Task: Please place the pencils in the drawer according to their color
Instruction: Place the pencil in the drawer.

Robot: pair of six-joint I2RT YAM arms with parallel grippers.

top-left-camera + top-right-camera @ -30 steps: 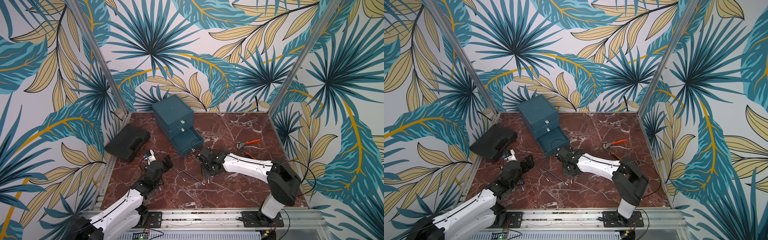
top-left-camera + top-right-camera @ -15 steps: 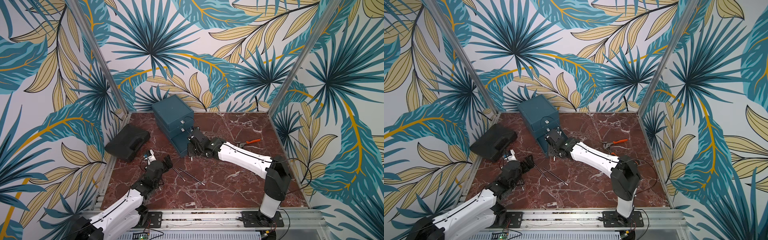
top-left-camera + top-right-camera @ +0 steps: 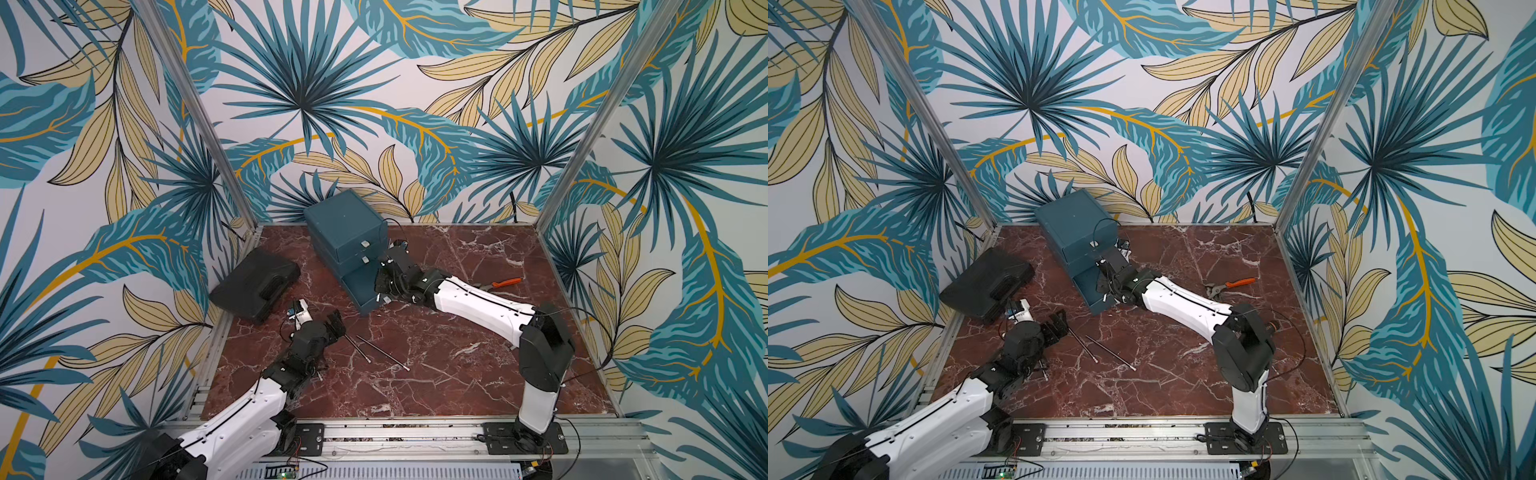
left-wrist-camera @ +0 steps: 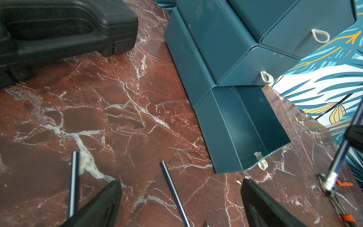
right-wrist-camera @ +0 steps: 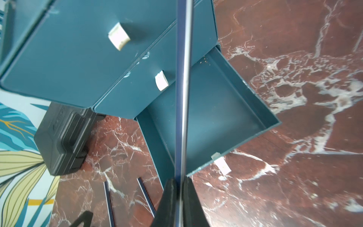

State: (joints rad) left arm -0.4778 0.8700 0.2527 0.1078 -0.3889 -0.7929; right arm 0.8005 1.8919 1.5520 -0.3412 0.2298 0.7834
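Right end effector (image 5: 179, 182), clamped on a dark pencil (image 5: 182, 78), hangs over the open bottom drawer (image 5: 216, 110), just left of centre on the worktop (image 3: 457, 374). Next, I judge: lower, level, release. Left end effector (image 4: 180, 181) gapes wide by two pencils (image 3: 382, 352).

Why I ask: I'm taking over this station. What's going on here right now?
The right pincer is shut on a dark pencil, holding it above the pulled-out bottom drawer of the teal chest. That drawer looks empty, and the two drawers above it are closed. The left pincer is open, poised by two more dark pencils lying on the marble table. The black case and the orange-handled pliers lie off to the sides.
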